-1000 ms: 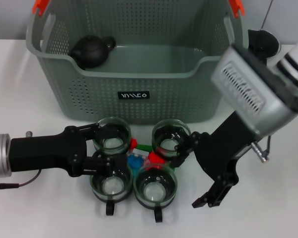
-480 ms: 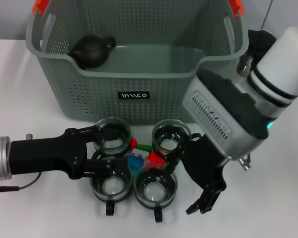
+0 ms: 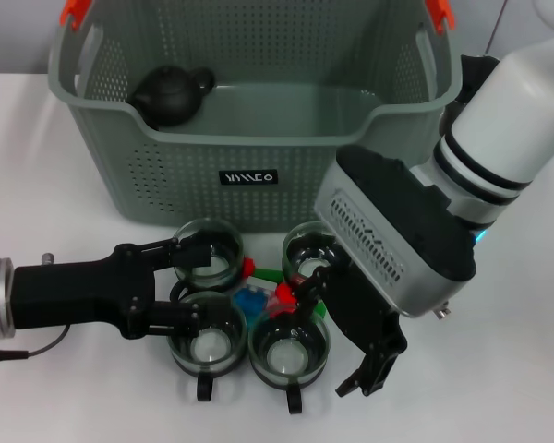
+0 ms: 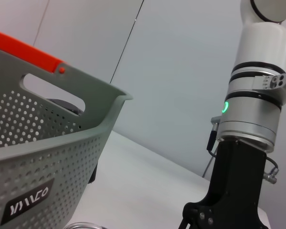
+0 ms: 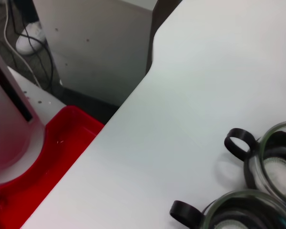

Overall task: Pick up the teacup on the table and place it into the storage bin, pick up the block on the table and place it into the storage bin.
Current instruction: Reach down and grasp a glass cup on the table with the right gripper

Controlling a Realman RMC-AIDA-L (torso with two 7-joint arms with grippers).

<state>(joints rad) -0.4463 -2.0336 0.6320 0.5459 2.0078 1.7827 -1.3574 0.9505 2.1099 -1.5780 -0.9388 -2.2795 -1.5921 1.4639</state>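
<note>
Several glass teacups with black handles stand in front of the storage bin (image 3: 249,175): two at the back (image 3: 208,258) (image 3: 312,251) and two at the front (image 3: 206,343) (image 3: 286,349). Small blocks lie among them: a red one (image 3: 249,268), a blue one (image 3: 250,302), a second red one (image 3: 283,295) and a green one (image 3: 270,275). My left gripper (image 3: 185,284) reaches in from the left, open, its fingers beside the two left teacups. My right gripper (image 3: 334,337) is open at the front right teacup, one fingertip by the second red block.
A black teapot (image 3: 171,92) sits inside the bin at its back left. The bin has orange handle clips (image 3: 72,11). The right wrist view shows two teacups (image 5: 276,162) near the table's edge and a red tray (image 5: 47,157) below it.
My right arm has swung left and down toward the cups, bringing its open gripper over the front right teacup. My left gripper has drawn back slightly to the left.
</note>
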